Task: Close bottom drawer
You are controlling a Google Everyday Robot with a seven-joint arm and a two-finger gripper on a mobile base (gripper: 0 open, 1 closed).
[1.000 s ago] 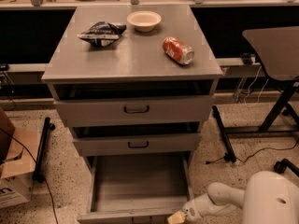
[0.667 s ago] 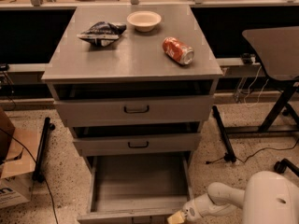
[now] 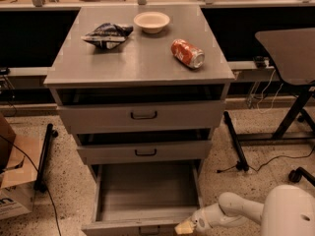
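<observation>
The bottom drawer (image 3: 145, 193) of the grey cabinet (image 3: 140, 63) is pulled far out, its plain grey inside showing and empty. Its front edge and small black handle (image 3: 148, 229) sit at the bottom of the camera view. My gripper (image 3: 185, 226) is at the right end of the drawer's front, at the end of my white arm (image 3: 236, 211), which comes in from the lower right. The gripper's tip touches or nearly touches the front's right corner.
The top drawer (image 3: 142, 116) and middle drawer (image 3: 145, 151) stand slightly open. On the cabinet top lie a dark chip bag (image 3: 107, 35), a white bowl (image 3: 151, 21) and a red can (image 3: 187, 53). A cardboard box (image 3: 12, 181) stands left, a black desk frame (image 3: 290, 82) right.
</observation>
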